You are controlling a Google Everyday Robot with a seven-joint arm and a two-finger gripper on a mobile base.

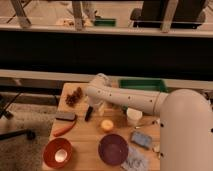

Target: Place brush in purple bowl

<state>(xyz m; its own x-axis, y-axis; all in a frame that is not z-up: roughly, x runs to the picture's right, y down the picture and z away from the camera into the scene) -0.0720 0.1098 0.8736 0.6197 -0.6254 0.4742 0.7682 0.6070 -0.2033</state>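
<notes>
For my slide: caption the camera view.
The gripper hovers at the black brush on the wooden table; the purple bowl sits empty nearer the front edge.

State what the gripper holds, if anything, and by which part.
Nothing: the gripper hangs open just above the brush, which lies on the table.

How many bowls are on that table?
2: purple bowl front middle, orange-red bowl front left. The arm may hide more; the gripper hangs by the brush.
</notes>
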